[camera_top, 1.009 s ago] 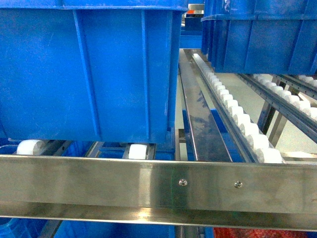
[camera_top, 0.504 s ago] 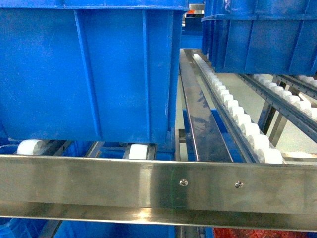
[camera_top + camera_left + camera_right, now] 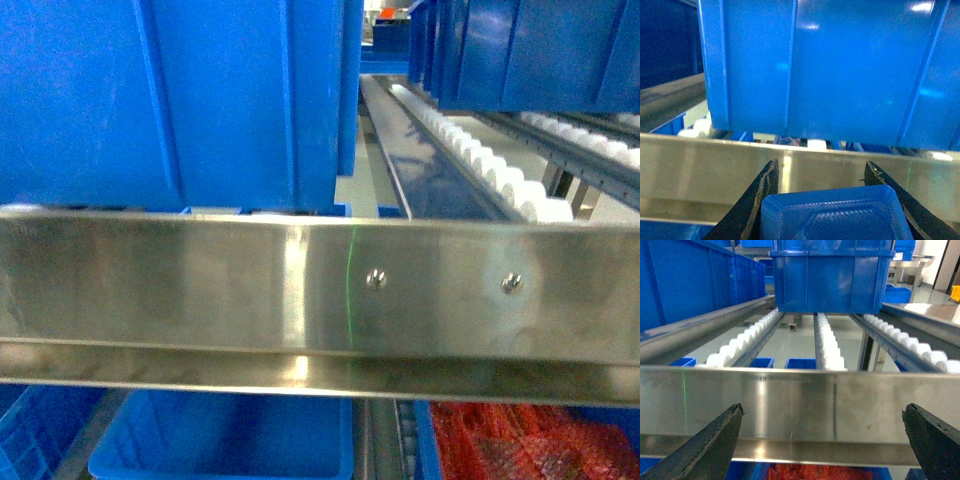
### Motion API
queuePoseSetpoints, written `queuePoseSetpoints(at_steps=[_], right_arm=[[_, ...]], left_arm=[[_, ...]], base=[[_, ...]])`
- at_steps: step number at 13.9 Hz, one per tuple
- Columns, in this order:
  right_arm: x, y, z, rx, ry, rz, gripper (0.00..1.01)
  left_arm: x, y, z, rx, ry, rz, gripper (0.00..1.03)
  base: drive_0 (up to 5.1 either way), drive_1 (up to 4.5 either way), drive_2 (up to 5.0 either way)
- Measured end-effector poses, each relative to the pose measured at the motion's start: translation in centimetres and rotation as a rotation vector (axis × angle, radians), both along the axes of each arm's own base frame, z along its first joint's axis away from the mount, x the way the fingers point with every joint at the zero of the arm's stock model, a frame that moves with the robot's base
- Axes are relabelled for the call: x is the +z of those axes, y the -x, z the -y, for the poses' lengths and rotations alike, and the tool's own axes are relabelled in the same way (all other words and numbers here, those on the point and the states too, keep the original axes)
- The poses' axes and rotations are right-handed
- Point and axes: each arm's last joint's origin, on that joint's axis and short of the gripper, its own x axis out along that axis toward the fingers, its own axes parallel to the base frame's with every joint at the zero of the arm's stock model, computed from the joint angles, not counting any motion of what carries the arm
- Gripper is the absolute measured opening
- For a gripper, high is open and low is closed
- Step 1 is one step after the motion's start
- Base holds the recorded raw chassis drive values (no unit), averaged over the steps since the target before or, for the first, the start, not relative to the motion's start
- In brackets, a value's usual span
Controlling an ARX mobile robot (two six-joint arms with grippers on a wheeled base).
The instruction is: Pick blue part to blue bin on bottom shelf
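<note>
jaws at the steel rail

left gripper (image 3: 817, 172) jaws stand parted, flanking a blue part at 6 o'clock before the steel front rail (image 3: 690, 160); contact with it cannot be told. right gripper (image 3: 822, 440) jaws spread wide, holding nothing, before the rail (image 3: 800, 410). blue bin (image 3: 230, 435) sits at 6 o'clock on the lower level, a tub of red pieces (image 3: 520, 440) at 5 o'clock. blue part visible between the left jaws.

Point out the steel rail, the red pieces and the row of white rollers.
steel rail (image 3: 180, 290), head view, brushed front face.
red pieces (image 3: 520, 445), head view, top of the heap.
white rollers (image 3: 827, 342), right wrist view, middle of the centre row.
</note>
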Motion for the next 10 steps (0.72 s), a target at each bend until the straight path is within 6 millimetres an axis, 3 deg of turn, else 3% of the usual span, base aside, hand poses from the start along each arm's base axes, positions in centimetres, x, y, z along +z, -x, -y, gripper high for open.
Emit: queuePoseSetpoints(at_steps=[10], right_arm=[[-0.01,0.0,0.0,0.0,0.0,-0.001,0.98]], left_arm=[[-0.02,0.0,0.0,-0.001,-0.001,-0.002,0.43]], base=[[0.0,0.0,0.0]])
